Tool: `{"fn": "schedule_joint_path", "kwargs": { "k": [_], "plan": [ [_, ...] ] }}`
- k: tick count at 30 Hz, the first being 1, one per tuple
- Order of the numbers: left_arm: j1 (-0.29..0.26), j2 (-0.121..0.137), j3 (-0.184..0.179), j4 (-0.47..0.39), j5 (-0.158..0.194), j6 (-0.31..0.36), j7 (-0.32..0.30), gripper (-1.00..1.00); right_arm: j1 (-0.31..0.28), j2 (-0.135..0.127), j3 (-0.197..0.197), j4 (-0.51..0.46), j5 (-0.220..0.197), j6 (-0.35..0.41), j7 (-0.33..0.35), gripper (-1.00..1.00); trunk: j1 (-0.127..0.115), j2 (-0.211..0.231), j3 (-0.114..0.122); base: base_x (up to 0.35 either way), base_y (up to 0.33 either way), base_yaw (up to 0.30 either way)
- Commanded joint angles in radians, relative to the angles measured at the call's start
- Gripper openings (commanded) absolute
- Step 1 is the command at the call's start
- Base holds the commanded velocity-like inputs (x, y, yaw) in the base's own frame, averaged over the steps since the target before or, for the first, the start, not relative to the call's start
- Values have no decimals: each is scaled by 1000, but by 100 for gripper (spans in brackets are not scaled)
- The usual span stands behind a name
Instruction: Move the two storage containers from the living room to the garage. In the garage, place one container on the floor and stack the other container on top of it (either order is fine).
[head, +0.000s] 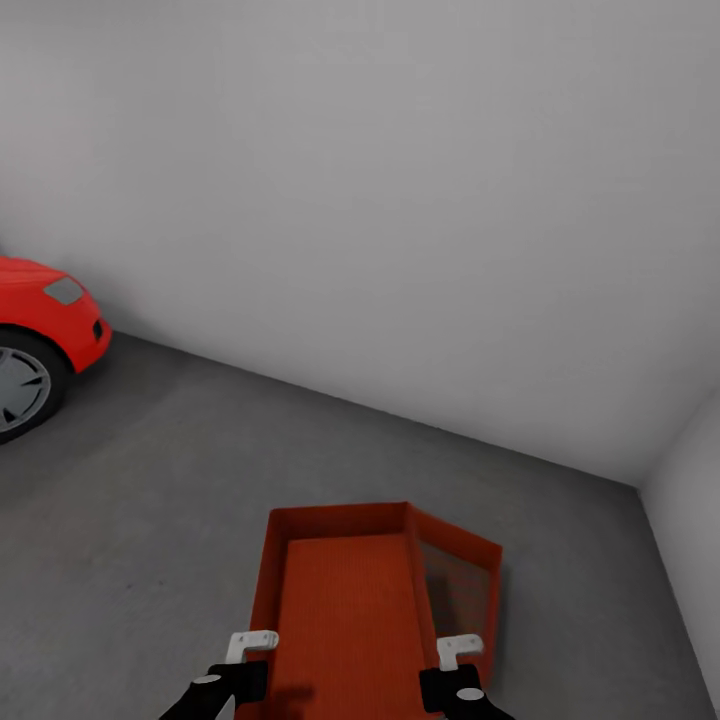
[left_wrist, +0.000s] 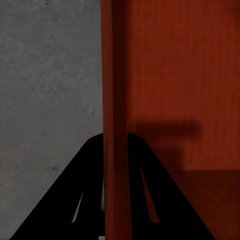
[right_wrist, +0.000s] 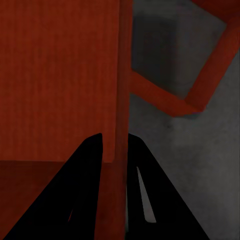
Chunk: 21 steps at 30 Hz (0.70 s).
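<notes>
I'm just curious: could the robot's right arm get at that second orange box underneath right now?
Probably not. The right pincer is clamped on the wall of the upper container, which the left pincer also grips. The lower container lies beneath, askew on the floor.

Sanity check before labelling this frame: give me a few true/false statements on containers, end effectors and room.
1. Each end effector pinches a side wall of the upper container: left end effector, right end effector. True.
2. The second container sits squarely aligned under it. False: it is turned at an angle.
3. The floor is light wood planks. False: grey concrete.
4. A red car shows at the head view's left edge. True.
5. The held container contains boxes. False: it looks empty.
</notes>
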Motion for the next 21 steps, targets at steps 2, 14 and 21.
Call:
{"fn": "schedule_joint_path", "kwargs": {
  "k": [2, 14, 21],
  "plan": [
    [0, 1, -12, -6, -12, 6, 10, -100, -1, -18, -6, 16, -23, -5, -6, -100, 1, -1, -1, 322, 0, 0],
    [0, 1, -12, -6, -12, 6, 10, -100, -1, -18, -6, 16, -23, -5, -6, -100, 1, -1, -1, 322, 0, 0],
    [0, 1, -12, -6, -12, 5, 10, -100, -1, -18, -6, 16, -23, -5, -6, -100, 1, -1, -1, 322, 0, 0]
  ]
}}
